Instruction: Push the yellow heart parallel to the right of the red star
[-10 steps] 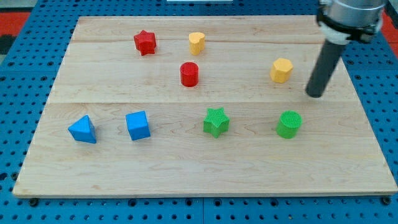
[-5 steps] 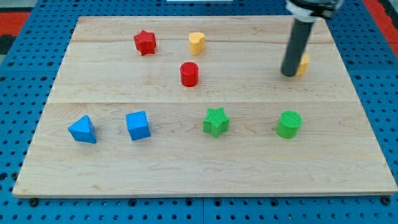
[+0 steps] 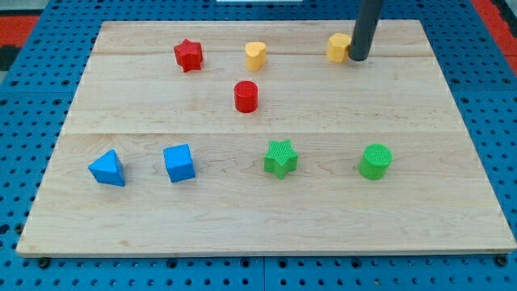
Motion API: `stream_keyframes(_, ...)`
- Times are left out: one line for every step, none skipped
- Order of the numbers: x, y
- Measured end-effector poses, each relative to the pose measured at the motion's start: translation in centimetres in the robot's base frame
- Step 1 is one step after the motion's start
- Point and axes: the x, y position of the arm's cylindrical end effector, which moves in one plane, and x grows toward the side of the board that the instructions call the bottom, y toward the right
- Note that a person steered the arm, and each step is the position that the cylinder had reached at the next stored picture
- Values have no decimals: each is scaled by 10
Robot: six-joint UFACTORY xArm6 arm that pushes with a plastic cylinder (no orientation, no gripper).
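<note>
Tip: my tip (image 3: 356, 58) touches the right side of a yellow block (image 3: 338, 47), shape unclear, near the view's top; plain rod, holds nothing | Yellow heart (image 3: 256, 56): right of the red star (image 3: 187, 55), level with it, apart | Red cylinder (image 3: 246, 96): below the heart

A pale wooden tabletop (image 3: 242, 218) of joined planks with visible grain lies on a blue perforated base (image 3: 32, 121) dotted with regular holes, with red patches (image 3: 20, 32) showing at the view's top corners under even light.
</note>
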Motion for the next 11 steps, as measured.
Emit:
stream_keyframes(-30,36)
stream_keyframes(-38,-26)
stream_keyframes(7,-58)
stream_keyframes(14,-5)
stream_keyframes(42,-56)
stream_keyframes(42,-78)
stream_keyframes(49,-61)
stream_keyframes(64,-90)
stream_keyframes(74,-128)
stream_keyframes(63,-138)
stream_keyframes(57,-116)
